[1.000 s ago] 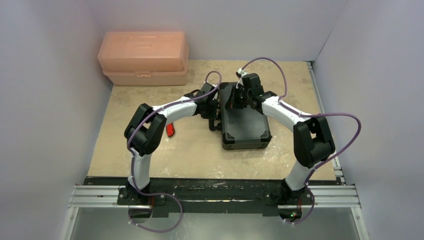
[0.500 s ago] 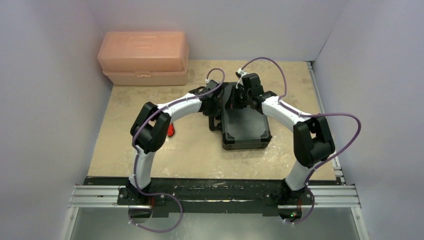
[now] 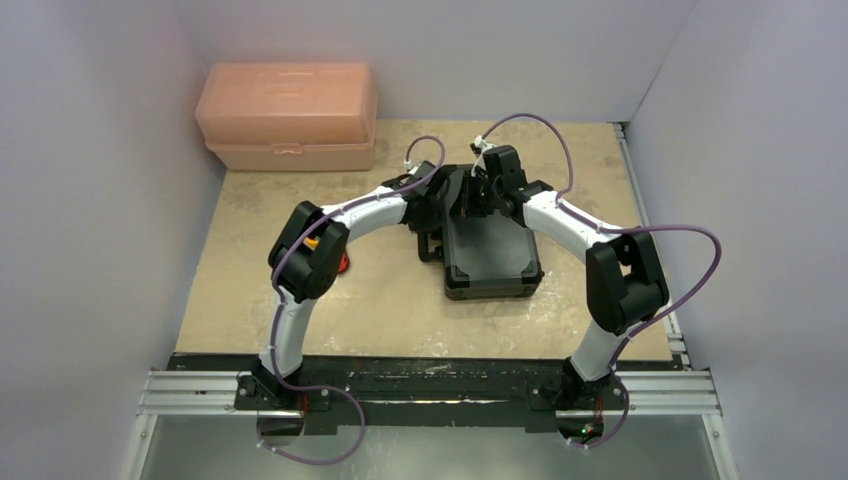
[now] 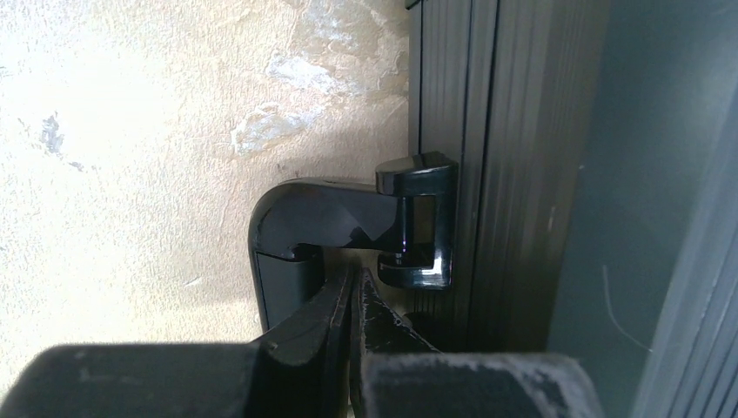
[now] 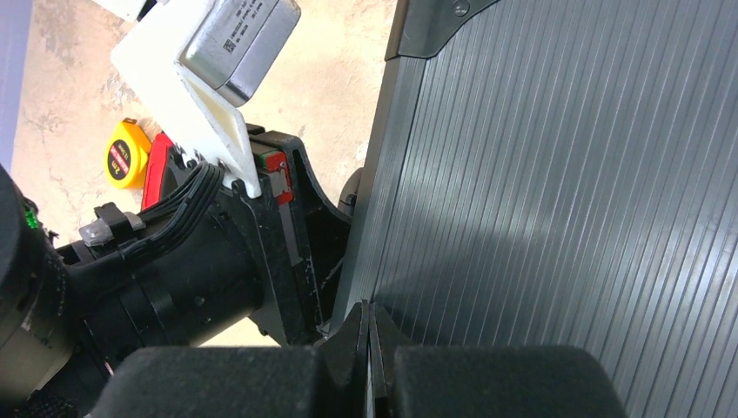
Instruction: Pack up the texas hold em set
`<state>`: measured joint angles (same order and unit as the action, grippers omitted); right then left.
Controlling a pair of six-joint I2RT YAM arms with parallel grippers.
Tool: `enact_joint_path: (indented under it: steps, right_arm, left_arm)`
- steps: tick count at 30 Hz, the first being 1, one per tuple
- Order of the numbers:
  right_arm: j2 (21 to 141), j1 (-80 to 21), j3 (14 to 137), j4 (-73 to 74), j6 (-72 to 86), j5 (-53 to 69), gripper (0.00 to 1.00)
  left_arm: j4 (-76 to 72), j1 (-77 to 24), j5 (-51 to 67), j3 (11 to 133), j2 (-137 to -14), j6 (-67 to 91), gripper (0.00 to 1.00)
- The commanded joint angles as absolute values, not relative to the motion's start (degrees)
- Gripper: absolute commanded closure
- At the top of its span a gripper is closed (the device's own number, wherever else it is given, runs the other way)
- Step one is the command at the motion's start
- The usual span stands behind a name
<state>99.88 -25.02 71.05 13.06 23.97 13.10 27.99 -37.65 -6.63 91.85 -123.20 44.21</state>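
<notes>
The texas hold em set's black case (image 3: 492,252) lies with its lid down in the middle of the table. Its ribbed lid (image 5: 566,174) fills the right part of the right wrist view. My right gripper (image 5: 369,318) is shut and empty, its tips resting at the lid's left edge near the far end (image 3: 470,205). My left gripper (image 4: 355,283) is shut too, with nothing held. Its tips poke into the gap between the case's glossy black handle (image 4: 331,218) and the ribbed side wall (image 4: 487,131). From above, the left gripper (image 3: 432,222) sits against the case's left side.
A large peach plastic box (image 3: 288,115) stands at the back left. A yellow tape measure (image 5: 126,152) and a red item (image 5: 157,170) lie left of the case, partly under my left arm (image 3: 342,262). Grey walls close in both sides.
My left arm's elbow has swung right and forward, pushing the left gripper a little further along the case's left side. The right arm and the case have stayed put.
</notes>
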Motion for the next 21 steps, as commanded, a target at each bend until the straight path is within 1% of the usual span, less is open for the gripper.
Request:
enact_joint_path:
  steps: [1,6,9,11,16,21]
  right_arm:
    - [103.67,-25.19,68.73,23.84,21.55,10.50,1.00]
    - [103.62,-25.31,69.03,23.77,21.88,10.99,1.00]
    - [103.25,-25.30,69.08,24.05,21.88,10.99,1.00]
    - [102.87,-25.27,69.08,24.25,21.80,10.77,1.00]
    - [102.23,-25.23,68.91,24.58,21.80,10.55,1.00]
    - [101.87,-25.25,68.65,24.67,21.84,10.55,1.00]
  left_arm:
    - [30.01,-39.89,-2.85,89.41,-120.61,45.29,1.00]
    - [27.79,-40.04,-5.67,87.62,-115.43,40.74,0.99]
    - [30.79,-39.93,-8.11,90.08,-113.28,37.30,0.95]
    - [32.68,-39.73,-8.86,91.66,-112.55,36.10,0.94]
    - [35.38,-39.34,-7.44,91.71,-112.20,37.86,1.00]
    - [33.89,-39.31,-6.59,88.91,-111.89,38.95,1.00]
